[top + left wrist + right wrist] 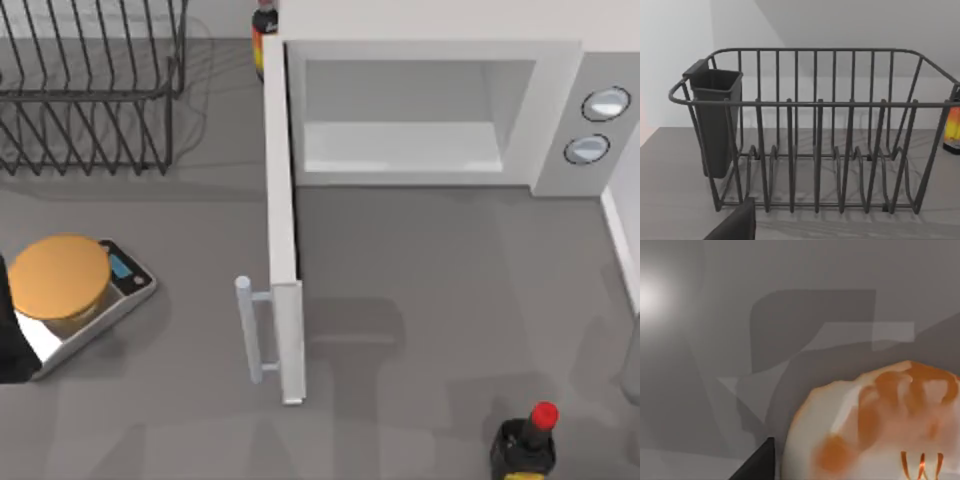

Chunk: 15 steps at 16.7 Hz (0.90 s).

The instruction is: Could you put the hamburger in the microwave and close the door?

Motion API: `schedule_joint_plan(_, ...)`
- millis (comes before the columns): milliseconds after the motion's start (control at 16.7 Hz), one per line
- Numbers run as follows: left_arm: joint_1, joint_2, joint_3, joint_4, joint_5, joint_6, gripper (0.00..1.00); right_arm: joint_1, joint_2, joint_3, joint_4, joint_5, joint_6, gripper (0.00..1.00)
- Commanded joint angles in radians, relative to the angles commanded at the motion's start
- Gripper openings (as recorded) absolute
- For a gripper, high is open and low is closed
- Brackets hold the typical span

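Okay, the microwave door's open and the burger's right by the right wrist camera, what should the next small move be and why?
Probably carry the hamburger toward the microwave cavity. The door stands swung wide open, the pale interior looks bare, and the hamburger sits close under the right wrist camera, seemingly held, though the grip itself isn't visible. Closing the door comes afterwards.

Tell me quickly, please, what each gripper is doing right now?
Left gripper: cannot be told; its wrist view faces the dark wire dish rack.
Right gripper: cannot be told; the small pale beige hamburger with orange-red patches sits close before its camera.
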State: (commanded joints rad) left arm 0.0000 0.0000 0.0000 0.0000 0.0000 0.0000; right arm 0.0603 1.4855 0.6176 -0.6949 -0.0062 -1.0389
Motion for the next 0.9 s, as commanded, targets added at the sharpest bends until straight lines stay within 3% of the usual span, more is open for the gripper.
schedule_joint_plan(600, 0.0, 0.0, 0.0, 0.0, 0.0, 0.0, 1.0, -0.005, -0.15, 0.262, -0.429, 0.001, -0.01, 0.0)
schedule_joint_plan(900, 0.0, 0.0, 0.0, 0.0, 0.0, 0.0, 1.0, -0.005, -0.174, 0.289, -0.464, 0.0, -0.007, 0.0)
